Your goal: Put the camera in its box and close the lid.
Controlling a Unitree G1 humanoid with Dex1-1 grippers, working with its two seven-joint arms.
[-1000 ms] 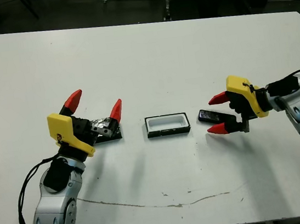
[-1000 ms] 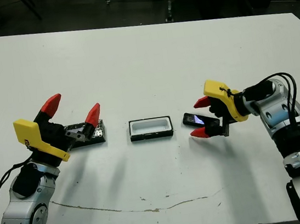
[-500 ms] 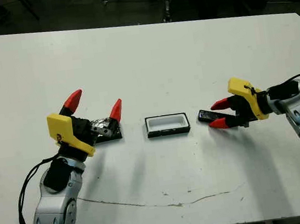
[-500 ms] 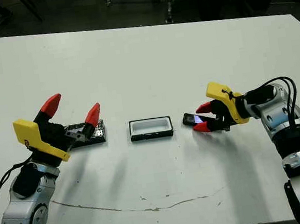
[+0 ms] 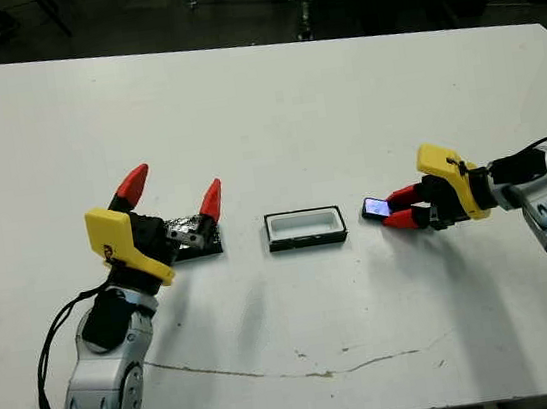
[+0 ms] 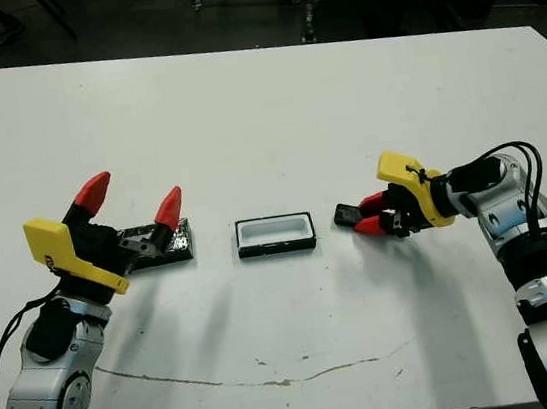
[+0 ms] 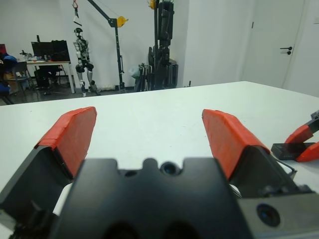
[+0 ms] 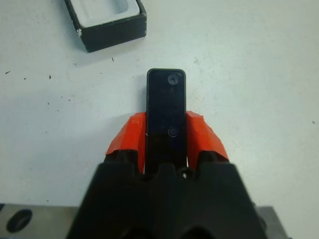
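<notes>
On the white table (image 5: pixel 269 94) the open box (image 5: pixel 305 229) sits in the middle, lid (image 5: pixel 195 237) off to its left under the wide-open left gripper (image 5: pixel 173 189). Right gripper (image 8: pixel 165 130) is clamped on the camera (image 8: pixel 166 107) just right of the box. I'd lift it level, line it up lengthwise, then let go low.

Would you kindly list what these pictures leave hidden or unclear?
- Lid: in the head views, the left gripper covers much of it.
- Camera: in the right wrist view, its near end is hidden by the right gripper.
- Box: in the right wrist view, the edge cuts off its far side.
</notes>
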